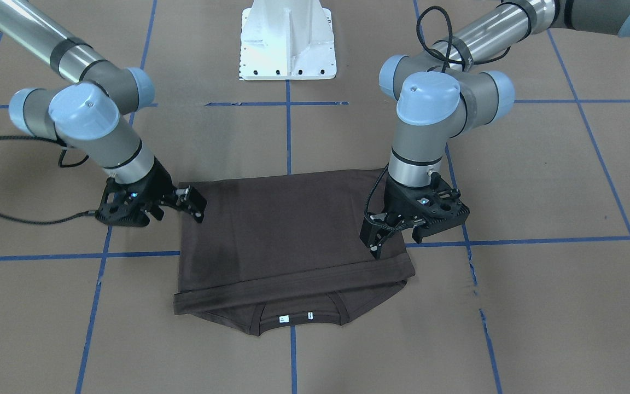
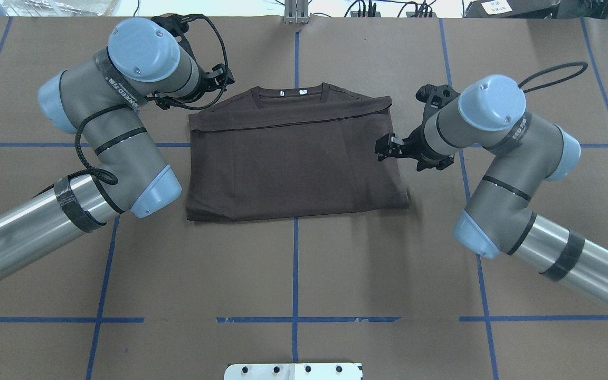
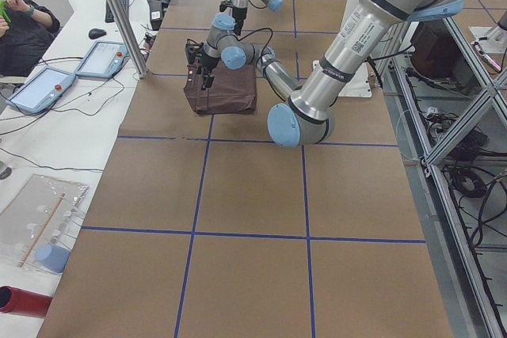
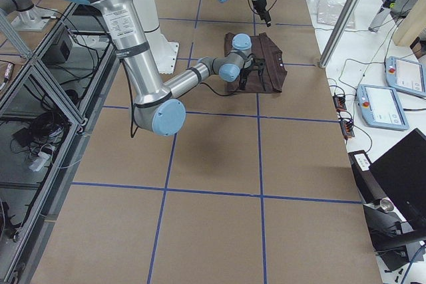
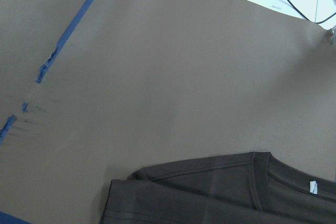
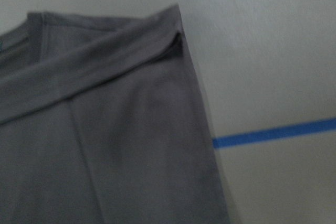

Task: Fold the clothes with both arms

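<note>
One folded T-shirt (image 1: 293,230) — left gripper (image 1: 376,247), right gripper (image 1: 200,212) at its edges; both wide open.

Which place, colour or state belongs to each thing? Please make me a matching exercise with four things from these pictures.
Things:
1. T-shirt
2. left tool
3. right tool
4. pedestal base

Place, colour or state:
A. white
B. beside the shirt, level with its collar
C. folded, flat on the table
D. midway along the shirt's side edge

Pairs: 1-C, 2-B, 3-D, 4-A
</note>
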Tool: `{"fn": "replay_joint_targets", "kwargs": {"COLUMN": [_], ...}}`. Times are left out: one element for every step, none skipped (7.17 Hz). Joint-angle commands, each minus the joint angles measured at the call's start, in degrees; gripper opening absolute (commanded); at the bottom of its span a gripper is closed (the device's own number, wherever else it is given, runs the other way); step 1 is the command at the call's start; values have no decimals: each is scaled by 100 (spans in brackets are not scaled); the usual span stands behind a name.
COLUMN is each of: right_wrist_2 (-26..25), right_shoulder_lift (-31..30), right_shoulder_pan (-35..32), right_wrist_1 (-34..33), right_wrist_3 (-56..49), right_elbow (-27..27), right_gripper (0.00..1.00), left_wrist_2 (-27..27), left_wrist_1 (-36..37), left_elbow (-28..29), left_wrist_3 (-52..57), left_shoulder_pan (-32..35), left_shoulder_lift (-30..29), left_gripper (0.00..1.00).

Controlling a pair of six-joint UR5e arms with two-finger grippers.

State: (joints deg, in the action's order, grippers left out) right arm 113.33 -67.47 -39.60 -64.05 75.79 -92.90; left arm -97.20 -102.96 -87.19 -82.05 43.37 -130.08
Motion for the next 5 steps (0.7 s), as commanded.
{"fn": "replay_joint_targets", "kwargs": {"right_wrist_2": [-214,-215,-162,-153,-118], "right_shoulder_lift": [-257,-292,-275,-284,-301], "right_shoulder_pan": [356,487,471,462,462], "right_wrist_1": [-11,-19,-19,-11,-19], "right_wrist_3": [6,6,-3,-3,-12], "right_elbow": [-105,-79,-122,-140,-149], "right_gripper": [97,86,37,0,0], "left_wrist_2": [0,0,0,0,0], "left_wrist_1": [57,57,57,57,57], "left_elbow": [-88,-97,-114,-123,-123], "left_wrist_3": [-4,-4,-4,-4,-4], "left_shoulder_pan": [-4,-4,-4,5,5], "left_shoulder_lift": [9,9,18,18,18], "left_gripper": [100,100,100,100,100]}}
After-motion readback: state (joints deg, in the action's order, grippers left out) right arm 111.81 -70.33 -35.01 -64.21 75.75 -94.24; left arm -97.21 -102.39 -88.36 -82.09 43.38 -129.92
